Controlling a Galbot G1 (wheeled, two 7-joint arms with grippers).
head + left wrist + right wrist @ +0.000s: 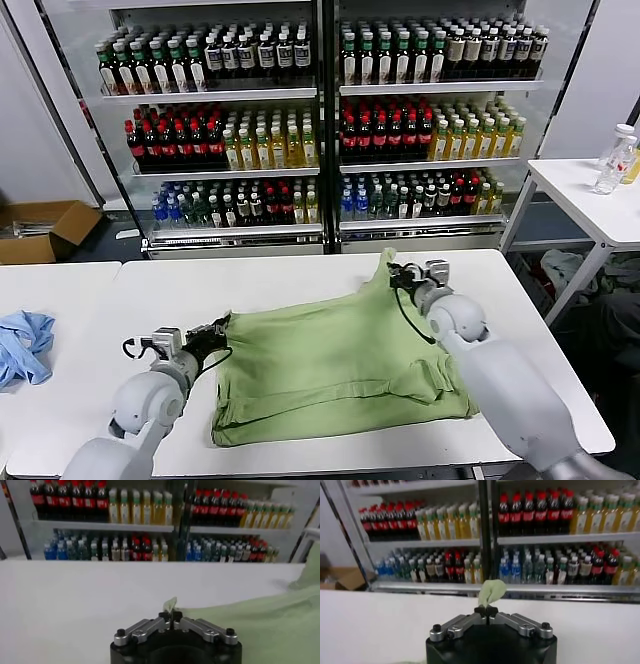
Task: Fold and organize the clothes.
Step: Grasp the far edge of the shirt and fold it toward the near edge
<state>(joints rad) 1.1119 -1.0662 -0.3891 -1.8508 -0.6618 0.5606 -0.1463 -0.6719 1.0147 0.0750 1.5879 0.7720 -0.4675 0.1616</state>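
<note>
The light green T-shirt lies partly folded on the white table; no print shows. My left gripper is shut on the shirt's left edge, lifted off the table. In the left wrist view the gripper pinches a tuft of green cloth, with the shirt spreading beyond. My right gripper is shut on the shirt's far right corner, lifted off the table. In the right wrist view the gripper holds a green tuft.
A light blue cloth lies at the left on the adjoining table. Drink shelves stand behind. A cardboard box is on the floor at left. A side table with a bottle stands at right.
</note>
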